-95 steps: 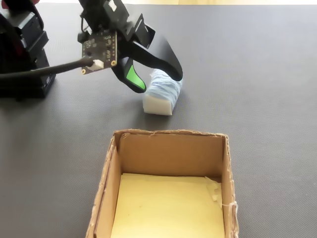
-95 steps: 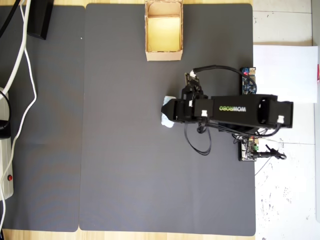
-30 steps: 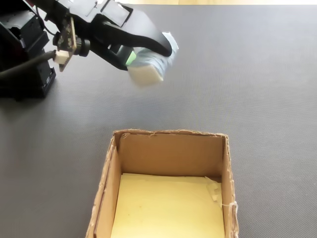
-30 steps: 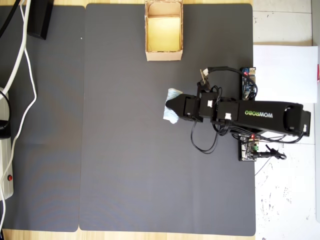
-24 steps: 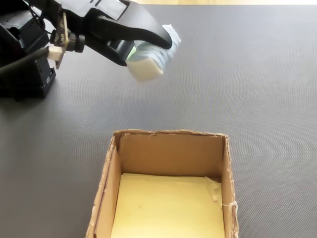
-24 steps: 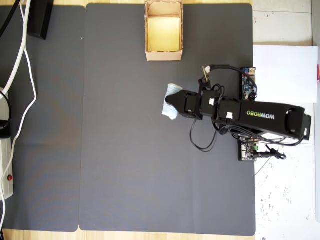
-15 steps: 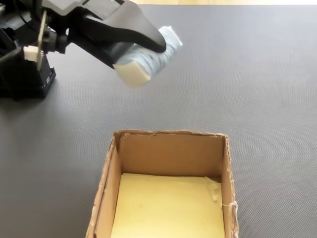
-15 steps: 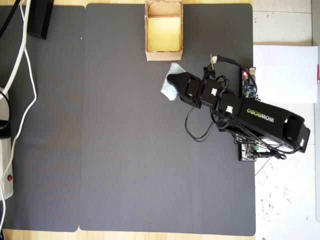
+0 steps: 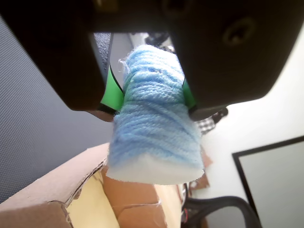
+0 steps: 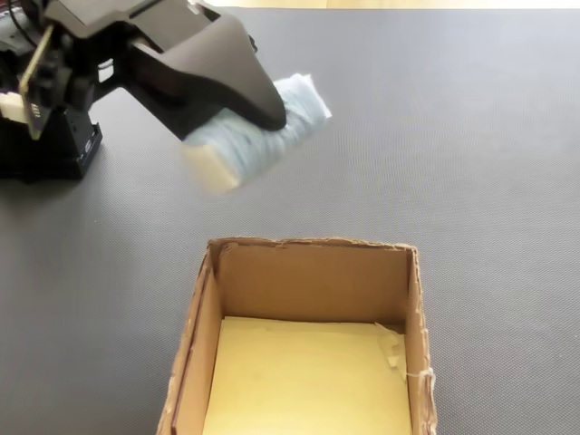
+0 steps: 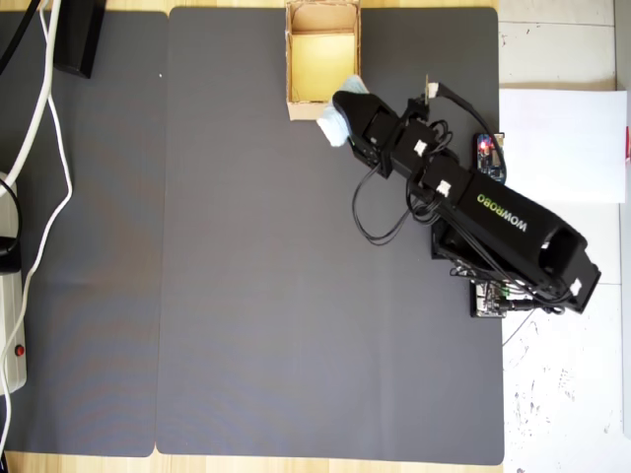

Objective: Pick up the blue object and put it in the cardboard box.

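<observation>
Roll (image 9: 154,133) is sitting between my jaws, which are closed on it across its middle; in the wrist view the two green pads (image 9: 112,92) are pressing its sides. The gripper (image 10: 258,122) is carrying it in the air above the dark mat (image 11: 246,296), clear of the worktop. In the fixed view the roll (image 10: 258,136) is hanging tilted, with its white end lower and pointing toward the box (image 10: 308,272). It is not above the opening; it is short of the far wall and a little to the left in that view.

In the overhead view the roll (image 11: 335,123) is hanging at the box's corner nearest the arm, and I cannot tell whether it is touching the rim. The wrist view is showing the torn cardboard edge (image 9: 57,194) and the yellow floor below and ahead of the roll.

I am judging that the carrying step is in hand, and it is nearly finished. The next move is asking me to bring the roll further over the yellow floor and keep it higher than the wall. Then I should lower it a little and open the jaws. The box is only a little wider than the roll, so I should be centring it first.
</observation>
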